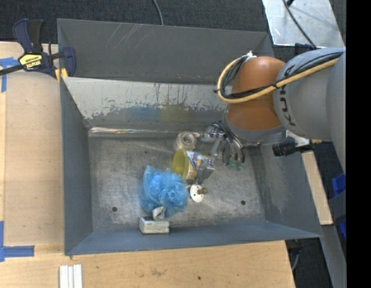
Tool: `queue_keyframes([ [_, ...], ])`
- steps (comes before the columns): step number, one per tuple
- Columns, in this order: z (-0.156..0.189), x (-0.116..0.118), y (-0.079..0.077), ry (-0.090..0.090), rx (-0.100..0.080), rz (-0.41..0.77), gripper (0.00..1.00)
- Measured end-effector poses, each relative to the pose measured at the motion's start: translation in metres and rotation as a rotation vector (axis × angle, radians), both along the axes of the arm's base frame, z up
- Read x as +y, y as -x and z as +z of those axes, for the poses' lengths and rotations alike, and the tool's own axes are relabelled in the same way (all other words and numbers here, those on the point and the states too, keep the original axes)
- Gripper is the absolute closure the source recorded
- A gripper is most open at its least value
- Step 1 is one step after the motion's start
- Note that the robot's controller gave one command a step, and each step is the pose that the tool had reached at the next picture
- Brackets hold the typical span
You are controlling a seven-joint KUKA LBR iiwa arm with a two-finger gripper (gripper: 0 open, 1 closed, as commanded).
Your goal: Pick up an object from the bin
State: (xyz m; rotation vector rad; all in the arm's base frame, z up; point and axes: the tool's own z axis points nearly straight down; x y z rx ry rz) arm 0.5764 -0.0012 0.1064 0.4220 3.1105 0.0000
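A small yellow packet with a printed end [188, 162] lay near the middle of the bin floor, just left of the gripper [215, 149], which hung low over the floor. Whether the gripper was spread or pressed together could not be told. A small roll of tape [186, 140] sat just beyond the packet, toward the far wall. A crumpled blue bag [163, 191] lay nearer, with a little round white piece [197, 194] at its right and a pale block [154, 225] by the near wall of the grey bin [77, 161].
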Motion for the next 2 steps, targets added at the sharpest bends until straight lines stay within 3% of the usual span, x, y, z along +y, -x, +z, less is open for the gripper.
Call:
queue_keyframes([
  [1, -0.0193, -0.0325, -0.0228, 0.016, -0.032, 0.561, 1.00],
  [2, -0.0280, -0.0315, -0.0154, 0.008, -0.010, 0.562, 0.00],
])
